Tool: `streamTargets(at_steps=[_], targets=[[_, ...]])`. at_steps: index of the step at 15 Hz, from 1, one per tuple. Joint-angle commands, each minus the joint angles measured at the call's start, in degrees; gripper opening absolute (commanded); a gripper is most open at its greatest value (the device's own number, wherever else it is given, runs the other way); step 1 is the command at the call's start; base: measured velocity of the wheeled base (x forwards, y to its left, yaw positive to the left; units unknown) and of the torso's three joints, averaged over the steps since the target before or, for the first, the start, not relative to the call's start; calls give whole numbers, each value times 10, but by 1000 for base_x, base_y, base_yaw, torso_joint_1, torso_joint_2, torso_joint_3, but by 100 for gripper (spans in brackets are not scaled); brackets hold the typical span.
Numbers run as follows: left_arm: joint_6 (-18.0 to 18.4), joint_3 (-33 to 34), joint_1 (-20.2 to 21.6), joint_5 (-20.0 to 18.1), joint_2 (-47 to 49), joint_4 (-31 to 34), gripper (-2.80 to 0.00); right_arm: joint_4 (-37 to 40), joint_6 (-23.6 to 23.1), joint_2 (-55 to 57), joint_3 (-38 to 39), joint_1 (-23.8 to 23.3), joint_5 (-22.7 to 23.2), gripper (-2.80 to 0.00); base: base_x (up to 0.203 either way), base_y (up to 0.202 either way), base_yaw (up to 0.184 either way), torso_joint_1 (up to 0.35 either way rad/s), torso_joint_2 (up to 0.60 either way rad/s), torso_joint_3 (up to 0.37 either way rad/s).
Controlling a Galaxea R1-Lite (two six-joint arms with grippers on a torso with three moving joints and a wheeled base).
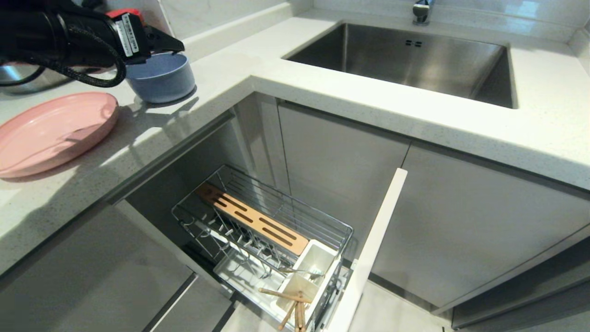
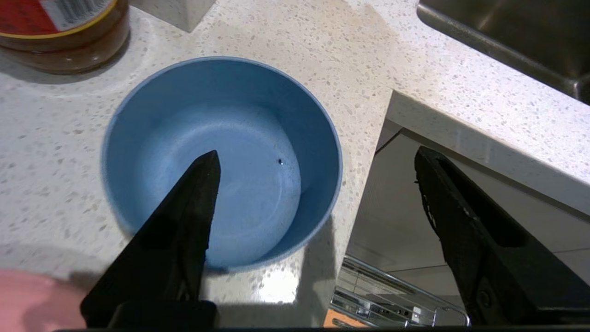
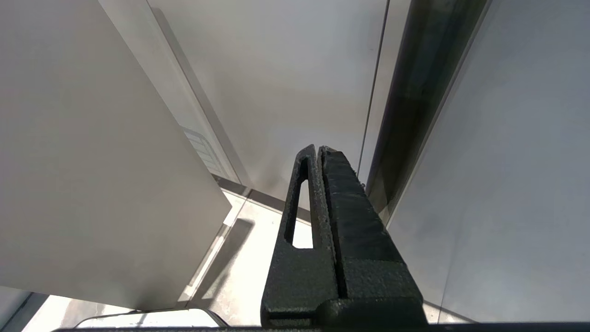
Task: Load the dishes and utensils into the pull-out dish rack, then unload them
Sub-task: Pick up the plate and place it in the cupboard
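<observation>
A pale-blue bowl (image 1: 161, 78) (image 2: 221, 161) stands upright on the white counter, close to its inner corner. My left gripper (image 1: 170, 46) (image 2: 318, 154) hovers over it, open. One finger (image 2: 193, 207) is over the bowl's inside and the other (image 2: 461, 221) is past the rim, above the cabinet gap. The pink plate (image 1: 50, 131) (image 2: 23, 299) lies flat beside the bowl. Below, the dish rack (image 1: 322, 226) is pulled out. Wooden chopsticks (image 1: 295, 309) and a silver utensil (image 1: 299, 272) are in its white cups (image 1: 318, 258). My right gripper (image 3: 318, 148) is shut and parked low by the cabinet fronts.
The rack's white front panel (image 1: 373, 249) juts into the aisle, and its slotted wooden board (image 1: 253, 221) lies along the basket. A steel sink (image 1: 415, 60) with a tap (image 1: 421, 11) is set into the counter at the back. A red-labelled jar (image 2: 60, 32) and a steel pot (image 1: 18, 78) stand behind the bowl.
</observation>
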Motion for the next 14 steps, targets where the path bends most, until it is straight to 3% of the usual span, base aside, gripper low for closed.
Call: streamTargets(at_steps=[1, 14], targets=[[0, -1, -4, -1, 23, -8, 0, 0, 0, -1, 0, 0, 0, -280, 0, 0, 0, 0, 0, 0], [26, -1, -17, 8, 47, -10, 0, 0, 0, -1, 0, 0, 0, -280, 0, 0, 0, 0, 0, 0]])
